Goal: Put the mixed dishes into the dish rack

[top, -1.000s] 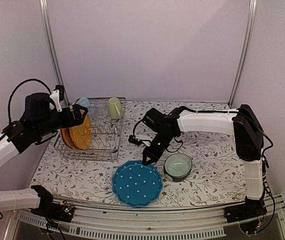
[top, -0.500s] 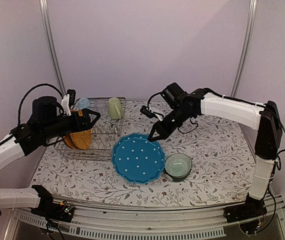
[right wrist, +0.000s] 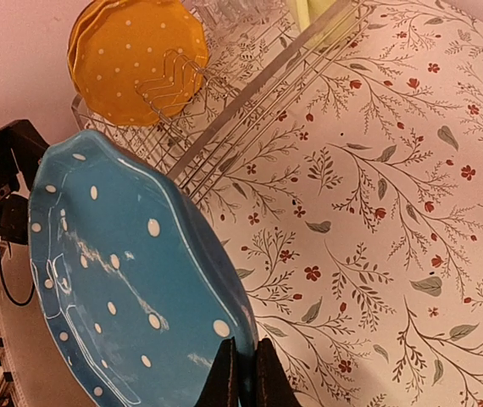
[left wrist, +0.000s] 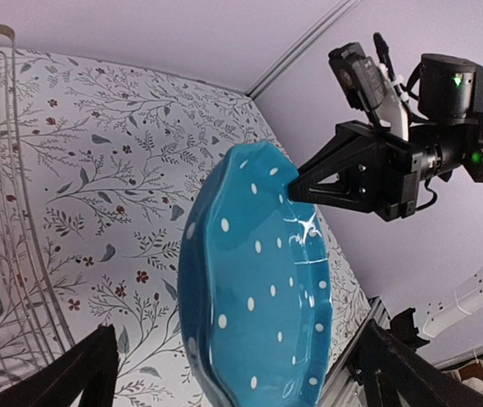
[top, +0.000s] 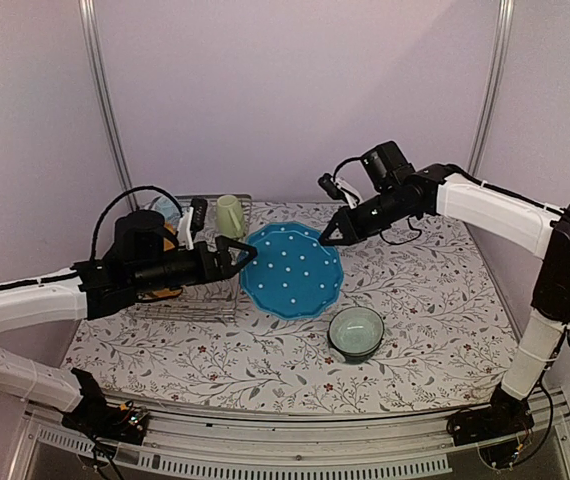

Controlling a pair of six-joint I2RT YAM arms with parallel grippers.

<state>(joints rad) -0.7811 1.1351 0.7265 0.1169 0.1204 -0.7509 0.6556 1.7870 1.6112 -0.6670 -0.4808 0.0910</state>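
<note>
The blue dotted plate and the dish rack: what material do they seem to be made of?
Blue dotted plate: it looks like glazed ceramic. The surface is glossy with bright white reflections and the scalloped rim is thick, though a glossy plastic cannot be excluded. Dish rack: thin silver wire with a metallic shine, probably chromed or stainless steel.

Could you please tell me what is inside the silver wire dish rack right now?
Two yellow dotted scalloped plates stand upright in the silver wire dish rack, and a pale yellow-green mug sits at its far right corner. The left arm covers most of the rest from above.
</note>
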